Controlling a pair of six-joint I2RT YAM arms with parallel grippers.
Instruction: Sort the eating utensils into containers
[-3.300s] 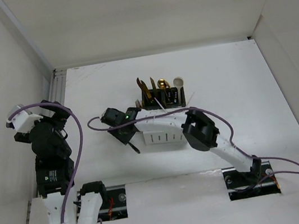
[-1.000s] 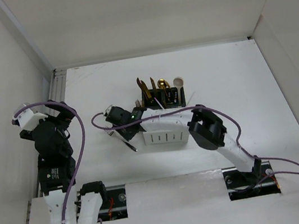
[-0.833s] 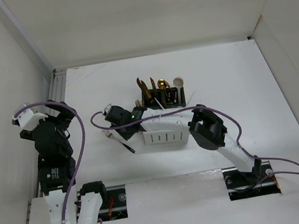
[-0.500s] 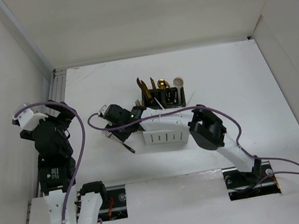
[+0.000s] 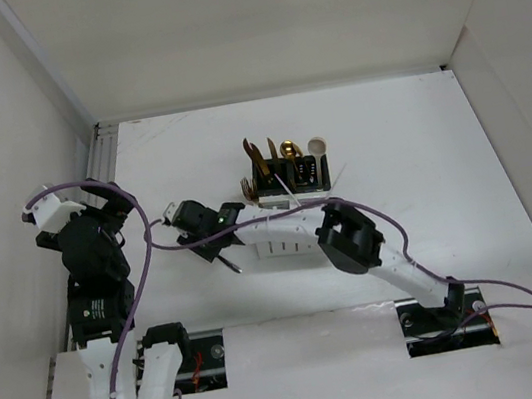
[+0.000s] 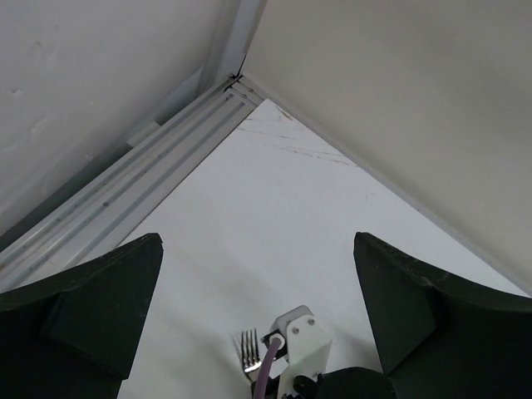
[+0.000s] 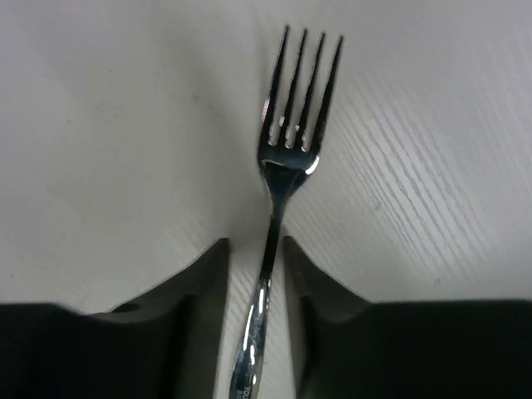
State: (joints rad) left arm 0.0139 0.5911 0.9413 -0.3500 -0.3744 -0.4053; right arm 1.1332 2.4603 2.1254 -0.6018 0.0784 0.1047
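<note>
Silver fork (image 7: pixel 287 162) between parted right pincer (image 7: pixel 256 247), tines sharp at wrist, unclear overhead, left pincer (image 6: pixel 258 243) wide apart.

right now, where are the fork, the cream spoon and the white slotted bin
fork (image 7: pixel 288 156), right wrist view, base of the tines
cream spoon (image 5: pixel 317 146), top external view, its bowl
white slotted bin (image 5: pixel 282 249), top external view, slotted front wall

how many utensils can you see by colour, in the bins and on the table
gold utensils, standing in the black bin: 3
cream spoon, same bin: 1
silver fork, lying on the table between the right fingers: 1
total: 5 clearly visible; thinner pieces there are too small to count
</note>
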